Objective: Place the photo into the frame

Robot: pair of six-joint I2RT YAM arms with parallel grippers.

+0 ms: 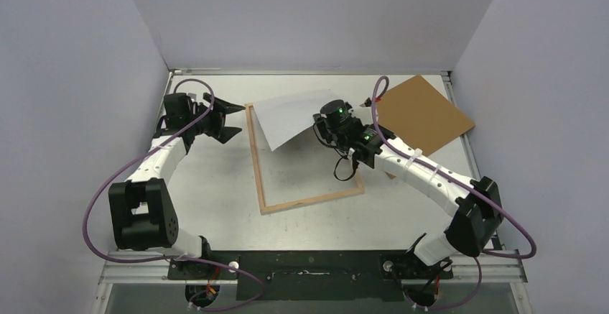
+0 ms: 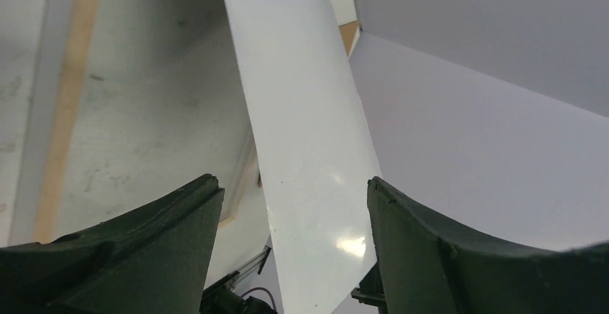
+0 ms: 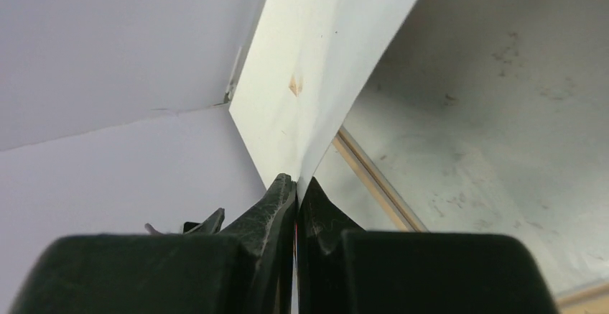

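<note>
over the frame (image 1: pixel 309 202), right fingers (image 3: pixel 275 217) pinch photo (image 1: pixel 294 116), left fingers (image 2: pixel 143 256) spread.

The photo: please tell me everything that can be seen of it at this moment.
The photo is a thin, slightly glossy paper sheet, showing its plain white back. It hangs lifted, tilted and gently bowed over the far part of the frame. The right gripper pinches its right edge, jaws shut. The left gripper stands open at its left edge, apart from it. The picture side is hidden.
</note>
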